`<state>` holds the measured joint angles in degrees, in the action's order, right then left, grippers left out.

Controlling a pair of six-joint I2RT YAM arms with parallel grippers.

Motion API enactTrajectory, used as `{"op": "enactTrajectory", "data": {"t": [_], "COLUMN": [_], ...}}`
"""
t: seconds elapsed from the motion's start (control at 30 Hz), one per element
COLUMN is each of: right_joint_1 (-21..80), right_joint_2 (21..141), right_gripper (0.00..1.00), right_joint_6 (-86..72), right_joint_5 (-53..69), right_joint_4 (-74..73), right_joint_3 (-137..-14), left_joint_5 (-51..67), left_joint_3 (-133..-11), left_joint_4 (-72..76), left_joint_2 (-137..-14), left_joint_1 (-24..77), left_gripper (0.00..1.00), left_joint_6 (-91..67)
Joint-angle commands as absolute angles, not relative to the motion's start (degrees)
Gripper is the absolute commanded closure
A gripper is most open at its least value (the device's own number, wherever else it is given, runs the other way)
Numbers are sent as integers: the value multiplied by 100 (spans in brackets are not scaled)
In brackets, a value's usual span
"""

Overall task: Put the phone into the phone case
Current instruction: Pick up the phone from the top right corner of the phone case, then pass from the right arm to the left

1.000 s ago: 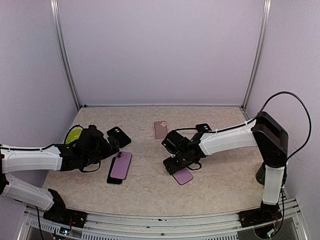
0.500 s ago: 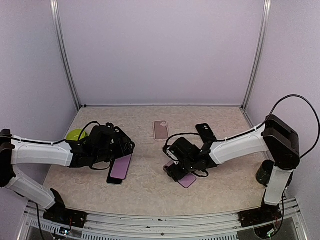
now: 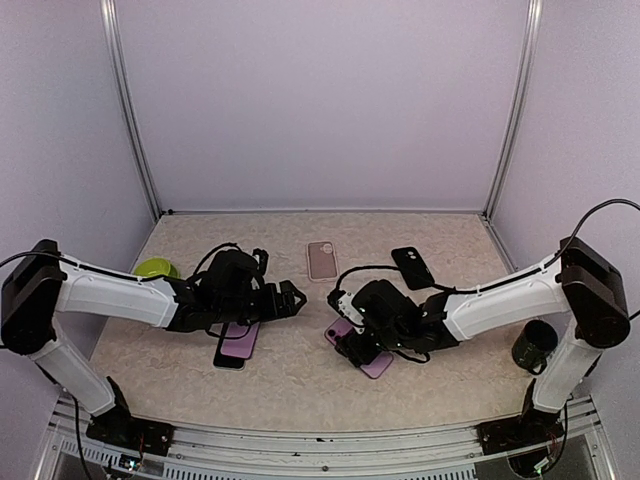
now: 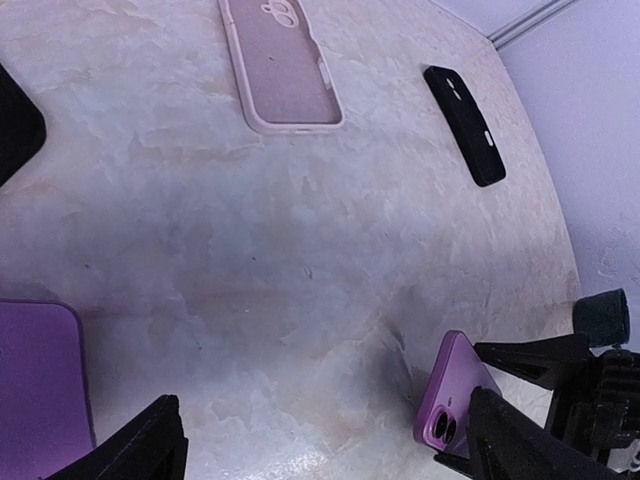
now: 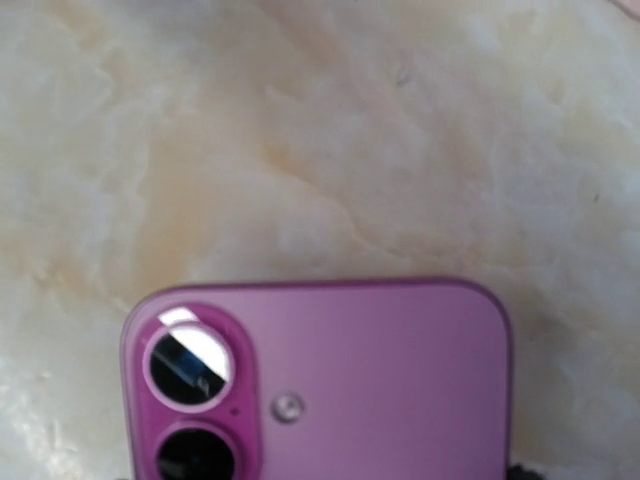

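A purple phone (image 3: 366,354) lies back-up right of centre, its twin camera (image 5: 188,372) towards the left arm. My right gripper (image 3: 352,340) is shut on the phone (image 4: 452,392), with a black finger along each long edge, and its camera end looks slightly raised. An empty pink phone case (image 3: 322,259) lies farther back at mid-table, and the left wrist view has the case (image 4: 284,68) at the top. My left gripper (image 3: 289,300) hangs open over bare table left of the held phone, with nothing between its fingers (image 4: 140,450).
A second purple phone (image 3: 238,340) lies under the left arm. A black case (image 3: 413,267) sits back right, and another black item (image 4: 14,128) shows at the left edge. A green bowl (image 3: 155,268) is far left, a black cup (image 3: 535,345) far right.
My left arm has swung right, from beside the left purple phone to the table's middle. My right arm has risen a little, still on its phone, which shifted slightly.
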<state>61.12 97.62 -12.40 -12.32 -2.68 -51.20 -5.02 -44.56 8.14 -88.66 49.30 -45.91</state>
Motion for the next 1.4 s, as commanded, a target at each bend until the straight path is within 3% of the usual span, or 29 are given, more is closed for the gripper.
{"op": "enactTrajectory", "data": {"t": [0.0,0.53,1.1,1.37], "right_joint_1": [6256,6559,6704,6730], "right_joint_2": [9415,9220,9158,9202], "right_gripper": [37,37,37,37], "right_joint_6": [-1087,-919,-811,-759], "right_joint_5": [-1493,-1877,-2011,-2012], "right_joint_4": [310,733,1058,1140], "right_joint_3": [-4947,-4629,-4450,-4439], "left_joint_5": [212,1527,2442,2582], "left_joint_3": [-4658,-5254,-5245,-5247], "left_joint_4": [1323,1930,2647,2806], "left_joint_2": [-9124,-10272,-10699,-10791], "left_joint_1": [4995,5114,5142,5150], "left_gripper": [6,14,29,40], "left_joint_6": [-4526,-4569,-4761,-4813]}}
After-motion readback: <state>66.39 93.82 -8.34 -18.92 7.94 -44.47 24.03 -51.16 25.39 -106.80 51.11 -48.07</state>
